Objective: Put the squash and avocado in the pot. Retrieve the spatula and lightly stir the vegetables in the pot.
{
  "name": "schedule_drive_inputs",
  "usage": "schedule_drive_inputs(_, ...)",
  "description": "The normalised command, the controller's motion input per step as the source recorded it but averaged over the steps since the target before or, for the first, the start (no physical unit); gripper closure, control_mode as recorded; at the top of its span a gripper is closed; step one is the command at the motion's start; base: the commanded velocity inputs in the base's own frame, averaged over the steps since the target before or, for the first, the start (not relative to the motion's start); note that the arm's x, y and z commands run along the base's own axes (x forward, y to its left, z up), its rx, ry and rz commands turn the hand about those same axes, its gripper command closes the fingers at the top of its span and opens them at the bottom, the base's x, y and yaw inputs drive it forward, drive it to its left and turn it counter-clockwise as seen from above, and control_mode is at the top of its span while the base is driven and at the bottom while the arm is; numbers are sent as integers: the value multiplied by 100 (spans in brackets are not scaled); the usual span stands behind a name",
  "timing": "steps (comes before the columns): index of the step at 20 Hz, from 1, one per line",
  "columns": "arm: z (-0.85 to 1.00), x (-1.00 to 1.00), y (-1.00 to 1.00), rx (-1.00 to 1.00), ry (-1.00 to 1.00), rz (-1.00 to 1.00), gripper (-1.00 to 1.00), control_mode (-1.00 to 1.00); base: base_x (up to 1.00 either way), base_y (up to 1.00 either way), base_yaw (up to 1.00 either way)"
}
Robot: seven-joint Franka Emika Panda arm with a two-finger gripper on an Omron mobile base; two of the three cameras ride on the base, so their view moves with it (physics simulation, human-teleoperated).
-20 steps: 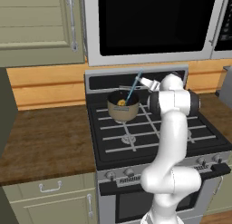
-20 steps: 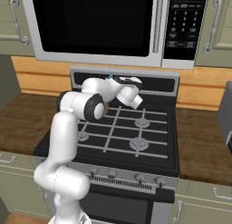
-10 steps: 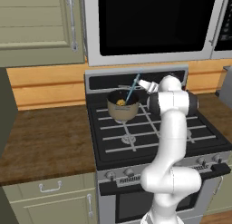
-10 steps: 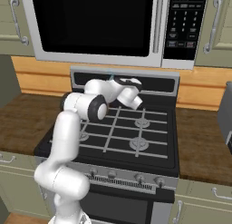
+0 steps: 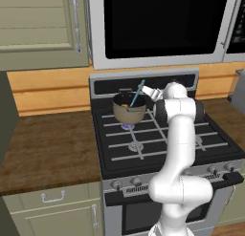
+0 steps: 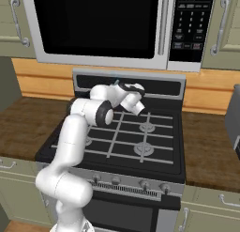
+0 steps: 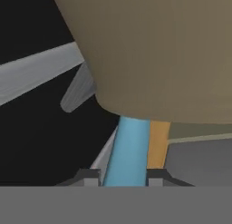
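Pot [image 5: 128, 110] sits on the far left burner of the stove [image 5: 158, 149], a bit of yellow squash [image 5: 125, 105] visible inside. Spatula [image 5: 138, 93] leans out of the pot toward the right, blade end down inside. Jaws are closed on the spatula's handle just right of the pot; gripper [image 7: 123, 175] close against the pot wall.

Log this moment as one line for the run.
phase: stirring | gripper: shut on spatula | spatula: blade in pot | pot: rear left burner | squash: in pot
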Motion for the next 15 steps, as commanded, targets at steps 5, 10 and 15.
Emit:
schedule_drive_inputs(5,0,-35,0,0,5,-15,100,-100,0,0,0)
schedule_drive_inputs(10,1,-61,1,0,18,-20,100,-100,0,0,0)
schedule_drive_inputs(15,23,-48,10,0,36,-18,100,-100,0,0,0)
